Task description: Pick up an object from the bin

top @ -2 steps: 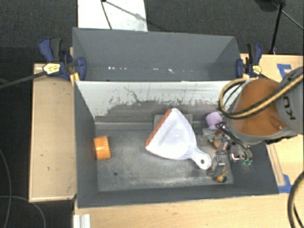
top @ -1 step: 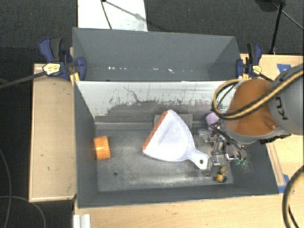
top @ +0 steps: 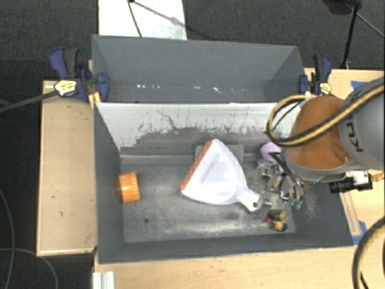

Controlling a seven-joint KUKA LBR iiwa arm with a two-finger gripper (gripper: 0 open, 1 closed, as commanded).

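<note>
A robotics lab is indicated: a scuffed grey metal bin (top: pixel 109 185) is placed beneath a robot arm (top: pixel 364 125) fitted with an orange cover (top: pixel 319 137) and looped cables (top: pixel 274 122), and the surrounding dark carpet (top: pixel 36 29) is crossed by a loose black cable (top: pixel 27 100).

Orange cylinder (top: pixel 129 187) lying alone, far left

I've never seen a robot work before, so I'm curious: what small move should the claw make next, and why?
Probably a slight nudge toward the middle of the bin, over the handle of the white scoop. The claw is down at the right end, and that handle points straight at it, seemingly the closest thing to grab. Whether they touch, I cannot tell.
</note>
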